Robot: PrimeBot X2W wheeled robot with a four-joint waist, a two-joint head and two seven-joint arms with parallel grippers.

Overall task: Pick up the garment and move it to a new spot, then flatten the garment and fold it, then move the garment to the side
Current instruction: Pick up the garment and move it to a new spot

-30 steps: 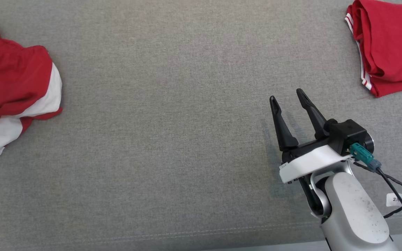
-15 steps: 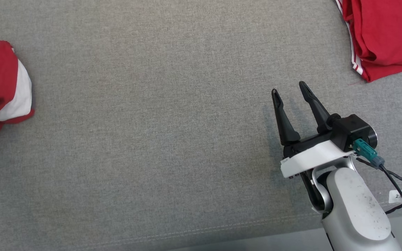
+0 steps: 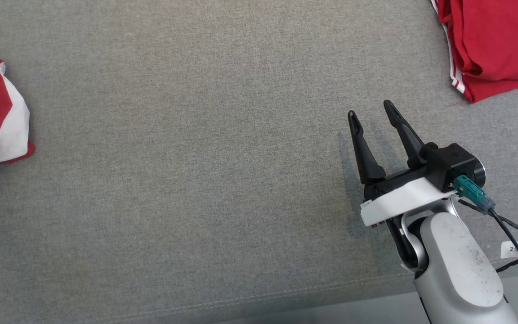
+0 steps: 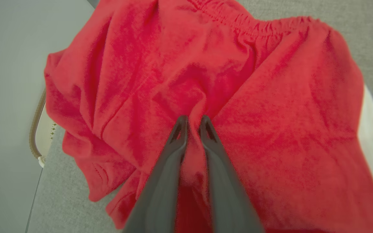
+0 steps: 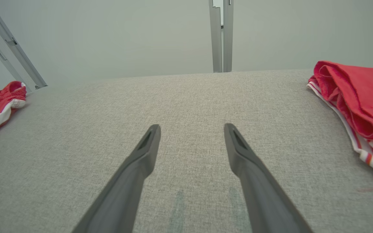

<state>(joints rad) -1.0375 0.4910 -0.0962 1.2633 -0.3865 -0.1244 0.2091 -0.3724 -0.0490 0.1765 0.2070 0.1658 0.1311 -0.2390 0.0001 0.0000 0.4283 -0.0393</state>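
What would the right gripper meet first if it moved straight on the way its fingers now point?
Probably nothing but the grey surface: the right gripper points across bare fabric, with the folded red garment off to its right. Whether it would graze the surface is unclear.

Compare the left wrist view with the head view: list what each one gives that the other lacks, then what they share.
Left wrist view: the left gripper pinched shut on a fold of the red-and-white garment, close enough to see its gathered elastic waistband.
Head view: the right gripper, open and holding nothing, above the grey cloth surface, and a second red garment, folded, at the far right.
Shared: the red-and-white garment, a crumpled heap at the head view's left edge, and the grey cloth surface.
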